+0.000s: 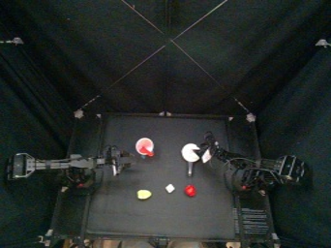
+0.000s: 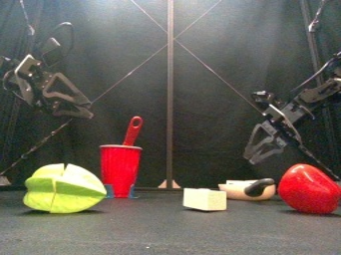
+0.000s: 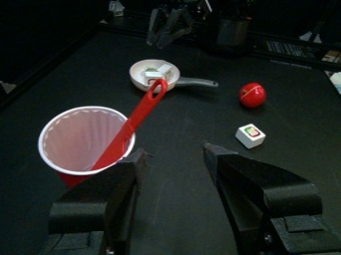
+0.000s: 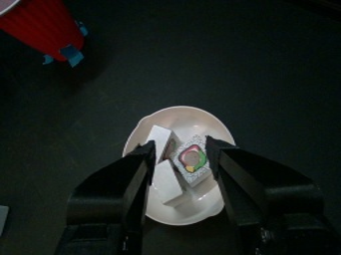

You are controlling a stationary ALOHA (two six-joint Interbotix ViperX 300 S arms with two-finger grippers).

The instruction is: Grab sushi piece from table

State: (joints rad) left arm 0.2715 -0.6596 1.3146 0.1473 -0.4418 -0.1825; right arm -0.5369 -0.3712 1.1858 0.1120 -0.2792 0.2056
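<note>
Twice found jaws spread wide: on the left claw [image 3: 173,157] and on the right claw [image 4: 184,147]. Saw neither closed on anything.

Task item:
- Located the sushi piece [image 3: 249,131] lying flat on the table [image 1: 116,208], nearer the front edge than either claw and well apart from both.
- Placed it between the two claws' sides, toward the middle from the left claw.
- Found the red lump [image 1: 191,191] just beside it on the right claw's side.
- Found the yellow lump [image 1: 143,194] near it on the left claw's side.

Near the left claw:
- Noted a red cup [image 3: 87,149] upright close ahead of the jaws, with a red spoon [image 3: 144,100] leaning inside.

Under the right claw:
- Noted a white dish [image 4: 167,194] with a short handle directly below the jaws.
- Saw in it a small white block [image 4: 190,159] with a green and pink face, lying below the parted jaws.
- Could not tell whether the jaws touched the block.

Surface:
- Recorded a flat, matt black top with small posts [image 1: 79,114] at the corners.
- Spotted bits of blue tape [image 4: 67,56] at the cup's foot.

Room:
- Recorded black curtains [image 1: 52,68] on every side.
- Saw thin pale rods [image 2: 170,60] crossing behind the table, beyond both claws.
</note>
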